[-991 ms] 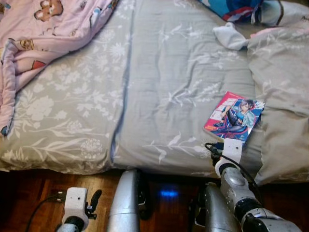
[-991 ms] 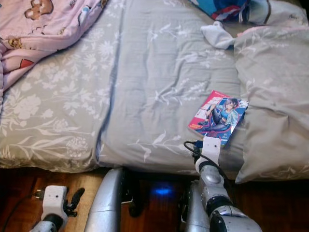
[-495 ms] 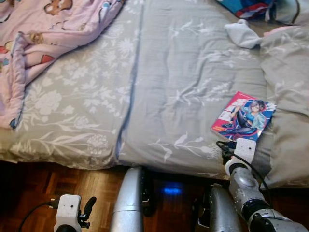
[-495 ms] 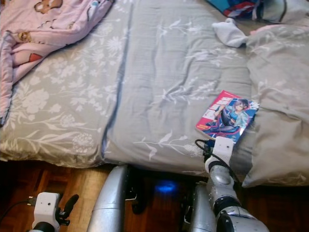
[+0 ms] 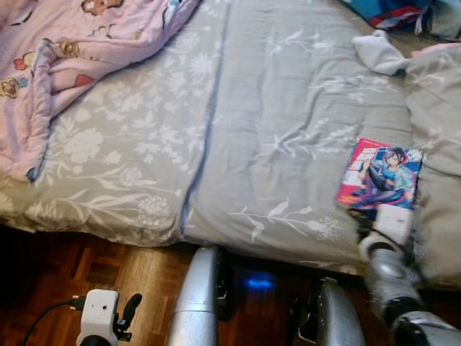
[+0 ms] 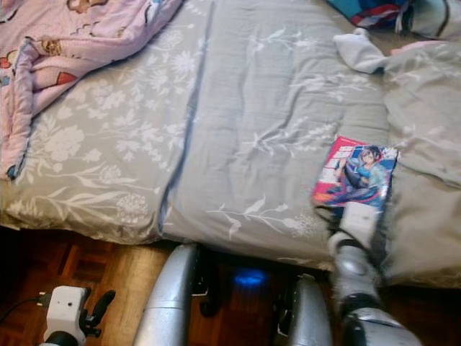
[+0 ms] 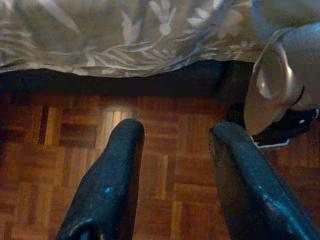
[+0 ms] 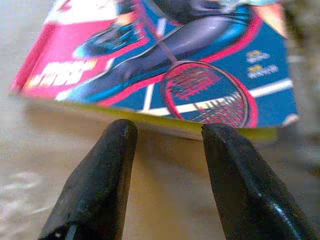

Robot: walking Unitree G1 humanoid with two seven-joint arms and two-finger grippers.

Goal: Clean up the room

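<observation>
Glossy flat comic book [image 5: 378, 175] on soft floral bedspread [image 5: 288, 130]

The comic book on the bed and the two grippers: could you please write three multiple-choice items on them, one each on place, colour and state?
1. Where does the comic book lie?
A. on the grey floral bedspread
B. on the wooden floor
C. on the pink blanket

2. What colour is the crumpled blanket at the bed's far left?
A. green
B. pink
C. black

3. How do the right gripper's jaws stand?
A. shut on the book
B. shut, empty
C. open, just short of the book's near edge

Key: 1 A, bedspread surrounds the cover; 2 B, pink with cartoon prints; 3 C, a gap shows between the fingers.
</observation>
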